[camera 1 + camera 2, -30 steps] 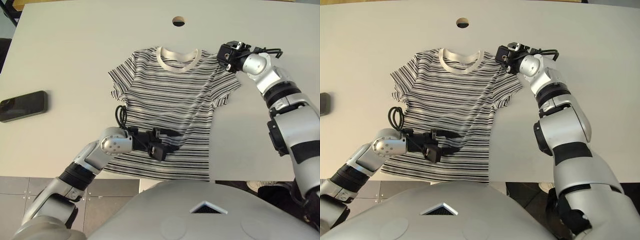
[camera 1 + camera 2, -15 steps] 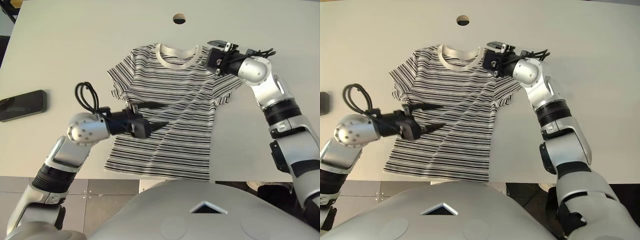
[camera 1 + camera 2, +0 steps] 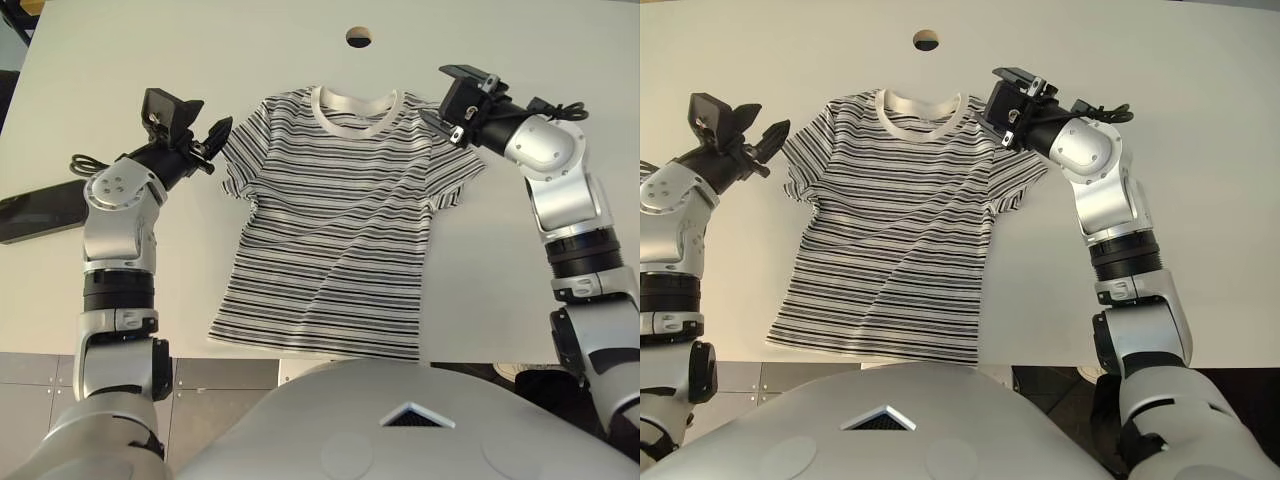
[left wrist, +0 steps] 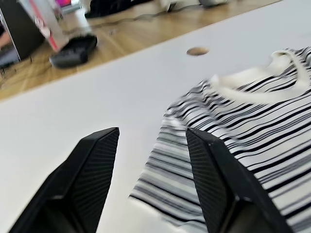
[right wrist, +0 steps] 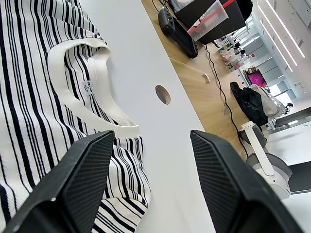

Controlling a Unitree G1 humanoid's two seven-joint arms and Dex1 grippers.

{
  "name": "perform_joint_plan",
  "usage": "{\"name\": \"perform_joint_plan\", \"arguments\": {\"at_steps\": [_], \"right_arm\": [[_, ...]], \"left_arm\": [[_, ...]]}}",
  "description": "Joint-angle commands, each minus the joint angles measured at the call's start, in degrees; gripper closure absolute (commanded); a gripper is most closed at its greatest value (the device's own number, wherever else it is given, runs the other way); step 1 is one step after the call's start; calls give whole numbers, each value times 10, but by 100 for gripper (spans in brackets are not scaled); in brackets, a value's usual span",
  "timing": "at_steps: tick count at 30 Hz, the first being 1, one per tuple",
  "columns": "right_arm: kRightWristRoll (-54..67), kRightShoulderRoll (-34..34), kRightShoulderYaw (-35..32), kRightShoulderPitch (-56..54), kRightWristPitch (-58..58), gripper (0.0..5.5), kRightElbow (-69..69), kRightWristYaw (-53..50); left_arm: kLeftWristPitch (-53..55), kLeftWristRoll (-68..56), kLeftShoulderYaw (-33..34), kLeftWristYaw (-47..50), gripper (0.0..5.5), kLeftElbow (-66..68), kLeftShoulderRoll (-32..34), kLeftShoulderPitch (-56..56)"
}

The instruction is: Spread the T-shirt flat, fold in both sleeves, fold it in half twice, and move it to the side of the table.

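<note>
The black-and-white striped T-shirt (image 3: pixel 335 230) with a cream collar lies face up on the white table (image 3: pixel 150 60), its hem at the front edge. Both short sleeves stick out, with slight creases across the body. My left gripper (image 3: pixel 213 145) hovers open just outside the left sleeve (image 4: pixel 170 160), holding nothing. My right gripper (image 3: pixel 440 95) stands open above the shirt's right shoulder (image 5: pixel 126 160), beside the collar (image 5: pixel 73 87), also holding nothing.
A dark phone (image 3: pixel 40 212) lies near the table's left edge, close to my left arm. A round cable hole (image 3: pixel 357 38) sits behind the collar. Bare tabletop stretches on both sides of the shirt and behind it.
My left arm has swung from over the shirt's lower middle out to the left sleeve. The right gripper has stayed by the right shoulder, shifting only a little.
</note>
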Motion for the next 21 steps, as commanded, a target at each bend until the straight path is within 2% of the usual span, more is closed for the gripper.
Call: {"name": "perform_joint_plan", "arguments": {"at_steps": [1, 6, 10, 19, 21], "right_arm": [[1, -8, -2, 2, 3, 259, -7, 2], [1, -10, -2, 4, 3, 259, -6, 1], [1, -8, 0, 4, 3, 259, -6, 1], [-3, -6, 4, 4, 1, 259, -2, -4], [-3, -6, 4, 4, 1, 259, -2, -5]], "left_arm": [[-25, 22, 15, 9, 294, 129, -7, -57], [-40, 41, 3, -20, 294, 201, -14, -77], [-38, 56, -16, -53, 294, 195, -18, -61], [-34, 66, -17, -67, 294, 190, -23, -57], [-34, 69, -16, -67, 316, 195, -24, -58]]}}
